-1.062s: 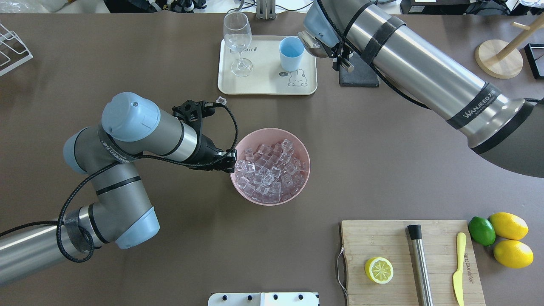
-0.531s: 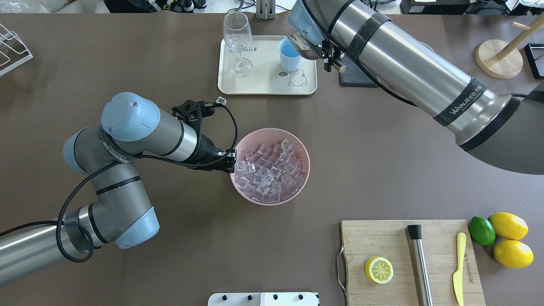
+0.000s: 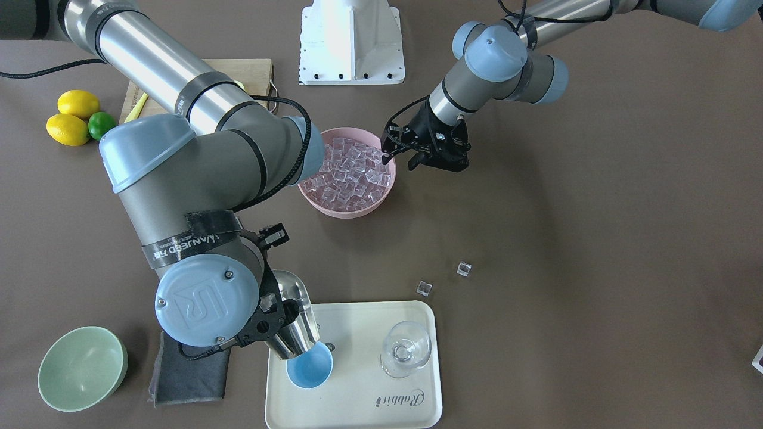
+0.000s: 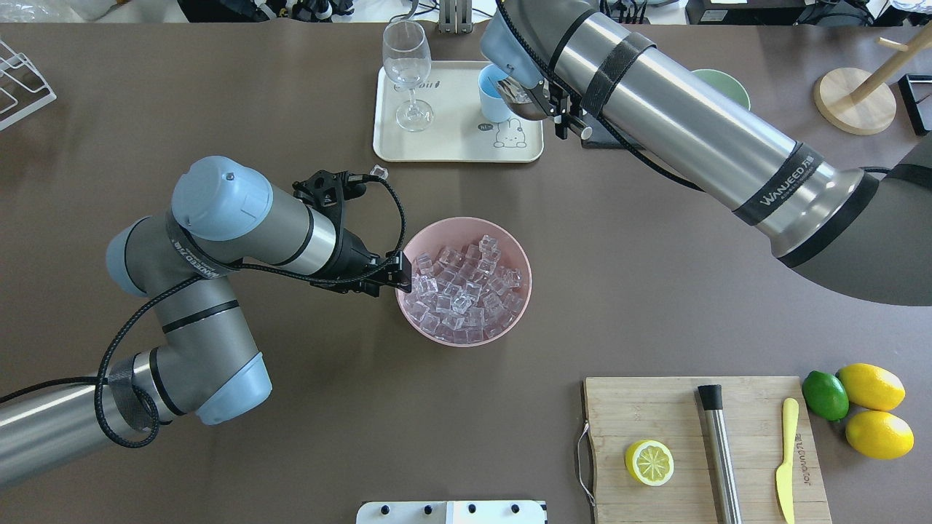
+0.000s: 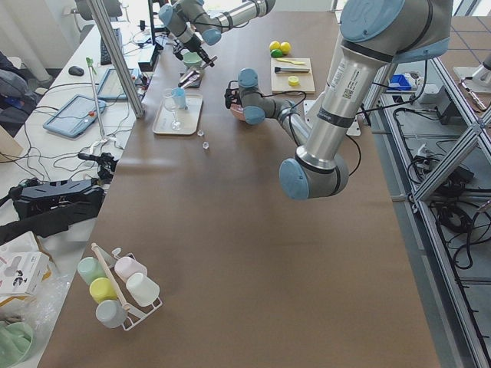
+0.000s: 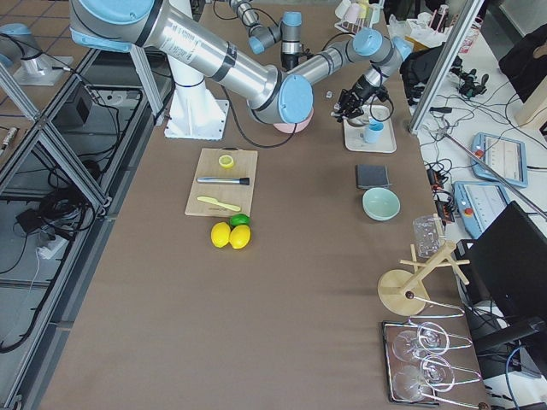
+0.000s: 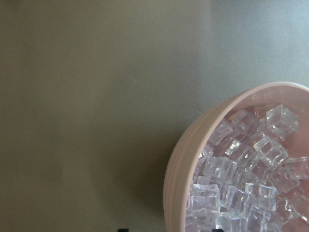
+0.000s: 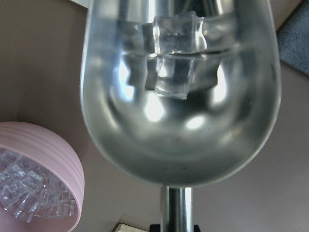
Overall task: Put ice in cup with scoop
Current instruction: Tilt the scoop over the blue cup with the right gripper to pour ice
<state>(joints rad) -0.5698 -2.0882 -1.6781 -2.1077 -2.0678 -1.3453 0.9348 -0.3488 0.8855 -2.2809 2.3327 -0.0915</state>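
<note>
The brown table (image 4: 655,291) bears a cream plastic tray (image 3: 363,322) holding a small light-blue cup (image 3: 310,369) and a clear wine glass (image 3: 405,348). The right claw (image 3: 271,322) clasps the handle of the shiny steel scoop (image 3: 295,316), which is tilted over the cup with clear ice cubes (image 8: 175,53) in its trough. A pink bowl (image 3: 346,213) holds more cubes. The left claw (image 3: 400,159) is at its rim, fingers parted.

A long brown bench (image 5: 253,253) under even daylight; an aluminium post (image 5: 115,55) and a cluttered white desk (image 5: 47,98) flank its far edge, tiled floor (image 6: 34,10) beyond the opposite edge.
</note>
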